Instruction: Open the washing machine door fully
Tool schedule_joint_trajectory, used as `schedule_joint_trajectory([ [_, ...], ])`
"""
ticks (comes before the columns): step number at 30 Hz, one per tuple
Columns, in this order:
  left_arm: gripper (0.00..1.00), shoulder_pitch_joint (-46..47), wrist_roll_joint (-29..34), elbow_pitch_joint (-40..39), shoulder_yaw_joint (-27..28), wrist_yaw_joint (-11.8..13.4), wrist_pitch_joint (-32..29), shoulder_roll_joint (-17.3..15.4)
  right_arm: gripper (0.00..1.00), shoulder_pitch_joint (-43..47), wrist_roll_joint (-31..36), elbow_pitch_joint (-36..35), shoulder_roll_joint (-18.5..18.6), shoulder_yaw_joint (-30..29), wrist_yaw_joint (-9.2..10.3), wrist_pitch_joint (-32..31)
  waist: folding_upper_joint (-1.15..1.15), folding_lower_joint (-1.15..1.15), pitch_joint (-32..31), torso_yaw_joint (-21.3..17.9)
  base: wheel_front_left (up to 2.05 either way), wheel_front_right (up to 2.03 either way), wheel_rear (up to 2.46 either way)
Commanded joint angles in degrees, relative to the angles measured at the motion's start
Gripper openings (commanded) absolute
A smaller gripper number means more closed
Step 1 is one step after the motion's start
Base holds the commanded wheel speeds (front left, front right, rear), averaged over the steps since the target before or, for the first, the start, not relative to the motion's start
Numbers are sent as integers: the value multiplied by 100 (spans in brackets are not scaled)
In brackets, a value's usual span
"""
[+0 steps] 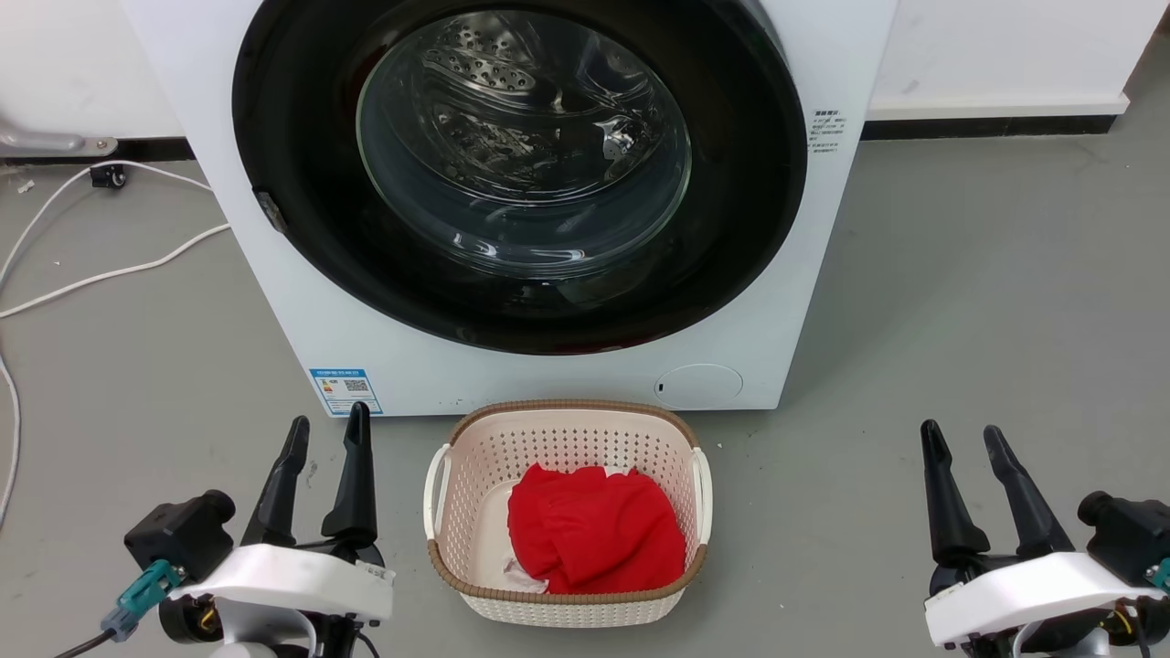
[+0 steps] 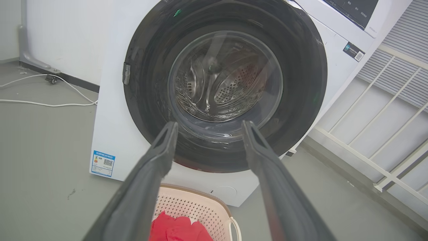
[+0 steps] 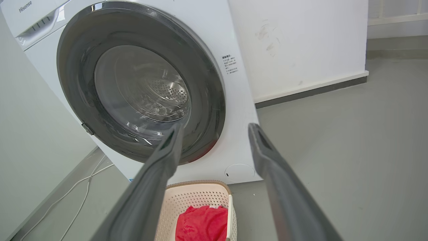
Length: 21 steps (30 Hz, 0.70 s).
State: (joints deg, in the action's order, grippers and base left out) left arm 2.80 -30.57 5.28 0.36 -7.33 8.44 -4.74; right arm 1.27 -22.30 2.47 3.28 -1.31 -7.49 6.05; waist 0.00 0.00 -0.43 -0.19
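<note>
The white washing machine [image 1: 311,320] stands straight ahead on the floor. Its washing machine door [image 1: 302,137], a glossy black disc with a clear glass bowl, lies flat against the front, closed; the same door [image 2: 301,77] [image 3: 73,73] fills much of both wrist views. A small grey latch piece [image 1: 271,211] sits on the door's left rim. My left gripper [image 1: 324,429] hangs open at the lower left, short of the machine, fingers pointing at it. My right gripper [image 1: 962,436] is open at the lower right, holding nothing.
A cream perforated basket [image 1: 567,416] with red cloth [image 1: 594,530] sits on the floor right before the machine, between my grippers. White cables [image 1: 110,274] trail over the grey floor at the left. A white wall with dark skirting [image 1: 987,123] runs behind.
</note>
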Motion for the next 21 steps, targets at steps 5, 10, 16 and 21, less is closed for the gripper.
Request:
schedule_joint_trajectory([
  [5,100,12,563,-15,-17,1,146,-5,100,-15,561,-106,-17,4,0,46,0,0,-1,4,0,0,0],
  [10,100,-3,846,5,-14,8,211,1,100,32,802,-132,-21,17,0,58,0,0,-3,8,0,0,0],
  [16,100,-6,1170,16,1,10,294,4,100,67,1103,-171,-26,28,0,69,0,0,3,3,0,0,0],
  [21,100,-5,1436,23,-1,12,350,8,100,83,1346,-192,-31,32,0,95,0,0,8,-4,0,0,0],
])
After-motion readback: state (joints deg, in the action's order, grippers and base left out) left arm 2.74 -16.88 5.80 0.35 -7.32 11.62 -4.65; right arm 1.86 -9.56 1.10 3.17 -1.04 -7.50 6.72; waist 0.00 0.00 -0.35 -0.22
